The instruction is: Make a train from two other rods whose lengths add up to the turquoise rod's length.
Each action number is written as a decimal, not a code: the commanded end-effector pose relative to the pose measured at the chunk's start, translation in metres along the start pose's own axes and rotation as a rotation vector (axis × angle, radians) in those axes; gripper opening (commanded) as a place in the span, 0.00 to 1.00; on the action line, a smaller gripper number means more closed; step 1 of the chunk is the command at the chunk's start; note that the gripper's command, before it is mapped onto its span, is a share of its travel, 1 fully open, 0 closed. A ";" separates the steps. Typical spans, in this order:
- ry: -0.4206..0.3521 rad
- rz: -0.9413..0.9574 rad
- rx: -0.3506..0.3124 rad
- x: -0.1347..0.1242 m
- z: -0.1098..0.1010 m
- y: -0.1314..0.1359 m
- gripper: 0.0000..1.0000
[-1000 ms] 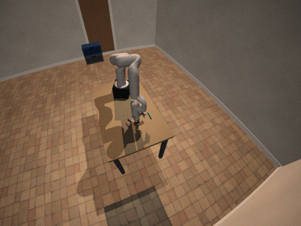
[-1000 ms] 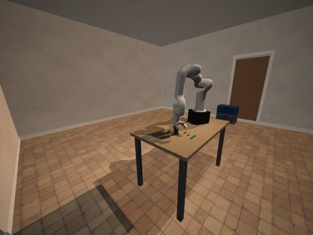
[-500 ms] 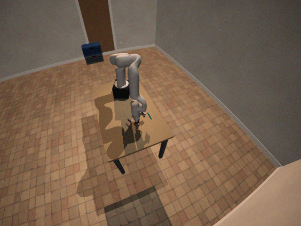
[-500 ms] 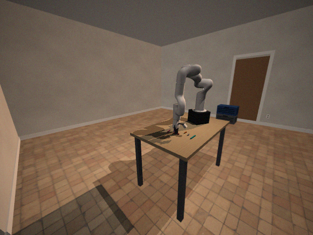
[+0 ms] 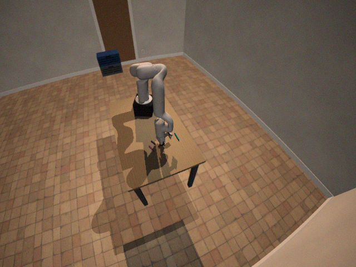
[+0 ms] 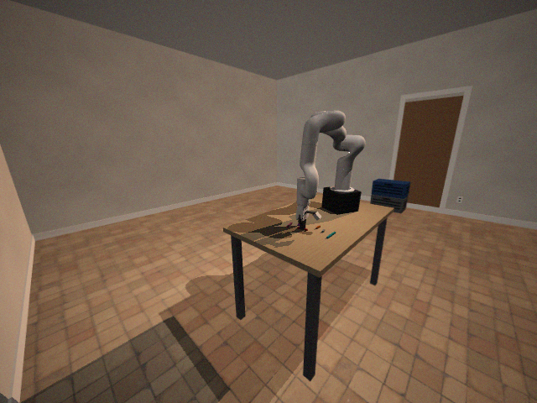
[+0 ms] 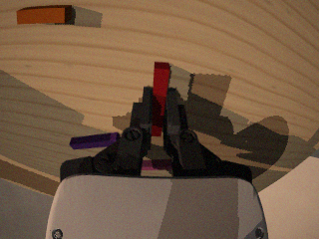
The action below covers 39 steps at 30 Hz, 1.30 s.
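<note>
"Where's the gripper (image 5: 161,144) (image 6: 302,226) (image 7: 158,101)?"

"Low over the desk (image 5: 189,153) (image 6: 342,243), nearer its front edge than the black base, closed around the red rod (image 7: 160,80)."

"And the turquoise rod (image 5: 176,136) (image 6: 331,235)?"

"Near a long edge."

Since the earlier pictures, I can make out no clear shift in my fingers (image 5: 162,143) (image 6: 302,224) or the red rod (image 6: 305,229) (image 7: 160,80).
</note>
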<state>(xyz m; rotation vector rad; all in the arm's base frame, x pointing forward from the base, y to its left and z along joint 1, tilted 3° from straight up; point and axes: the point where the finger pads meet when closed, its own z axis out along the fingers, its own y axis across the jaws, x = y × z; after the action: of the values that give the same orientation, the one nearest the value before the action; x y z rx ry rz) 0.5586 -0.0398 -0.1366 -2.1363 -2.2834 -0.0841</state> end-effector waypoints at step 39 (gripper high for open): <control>0.000 0.014 -0.002 0.001 -0.101 0.001 0.04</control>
<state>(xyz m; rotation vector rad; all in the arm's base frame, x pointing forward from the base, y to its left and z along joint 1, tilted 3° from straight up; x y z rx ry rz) 0.5557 -0.0444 -0.0370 -2.1383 -2.2808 -0.0855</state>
